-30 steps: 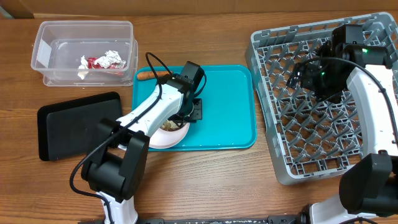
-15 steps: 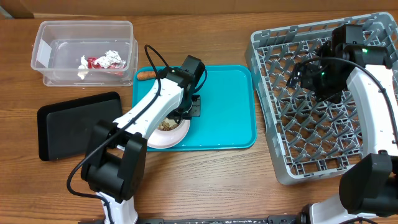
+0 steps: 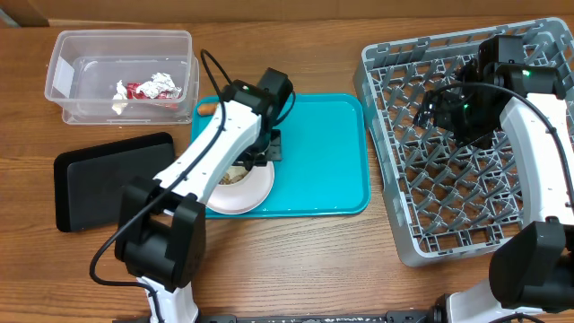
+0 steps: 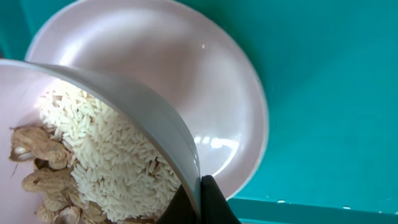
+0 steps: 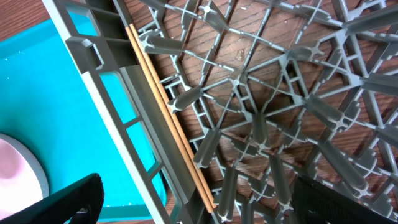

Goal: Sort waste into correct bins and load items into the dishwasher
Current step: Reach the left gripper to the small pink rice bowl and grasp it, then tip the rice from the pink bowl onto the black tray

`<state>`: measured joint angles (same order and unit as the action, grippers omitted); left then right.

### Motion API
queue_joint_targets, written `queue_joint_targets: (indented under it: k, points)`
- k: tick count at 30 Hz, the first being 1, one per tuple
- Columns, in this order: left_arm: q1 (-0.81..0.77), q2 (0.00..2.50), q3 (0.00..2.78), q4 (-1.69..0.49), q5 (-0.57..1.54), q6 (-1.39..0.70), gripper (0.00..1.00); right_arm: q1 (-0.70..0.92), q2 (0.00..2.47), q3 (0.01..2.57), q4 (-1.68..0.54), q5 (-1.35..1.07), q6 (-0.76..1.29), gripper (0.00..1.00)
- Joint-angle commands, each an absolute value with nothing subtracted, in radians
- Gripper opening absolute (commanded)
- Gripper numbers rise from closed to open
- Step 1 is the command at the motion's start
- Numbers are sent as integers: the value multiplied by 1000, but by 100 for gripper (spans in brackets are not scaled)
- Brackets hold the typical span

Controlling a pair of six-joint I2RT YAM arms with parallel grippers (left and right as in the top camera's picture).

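Bowl (image 4: 134, 106): 1, rice (image 4: 106, 162) inside, left tool (image 4: 200, 202) clamped on rim
Plate (image 4: 186, 74): 1, pink
Chopsticks (image 5: 165, 112): 2, in rack (image 5: 261, 124)
Right tool (image 5: 202, 198): spread wide, empty
Desk (image 3: 314, 260): brown wood

The serving tray (image 3: 327, 152) is teal, the plate (image 4: 205, 81) pale pink, the bowl (image 4: 143, 102) white with beige scraps (image 4: 43, 168) — grey peg-grid rack (image 3: 421, 170), tan chopsticks (image 5: 166, 112), red-and-white wrappers (image 3: 148, 88).

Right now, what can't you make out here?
The food in the bowl: overhead, the left arm mostly covers it; left wrist, frame edges cut it off.
The carrot: overhead, arm hides its right end.
The chopsticks: overhead, too thin to find in the rack.
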<state>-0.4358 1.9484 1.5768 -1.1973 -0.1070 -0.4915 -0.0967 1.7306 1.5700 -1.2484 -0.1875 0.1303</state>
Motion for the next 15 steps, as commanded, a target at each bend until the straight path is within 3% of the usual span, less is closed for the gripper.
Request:
queue_joint_targets:
  k: [1, 5, 15]
  points:
    - [-341, 1860, 1600, -1238, -134, -525, 4, -96, 1726, 1572, -1245, -169, 122, 99]
    - [-231, 1803, 1600, -1251, -98, -519, 4, -96, 1726, 1572, -1245, -166, 122, 99]
    - [120, 1763, 1572, -1230, 244, -316, 4, -96, 1726, 1572, -1255, -165, 122, 99]
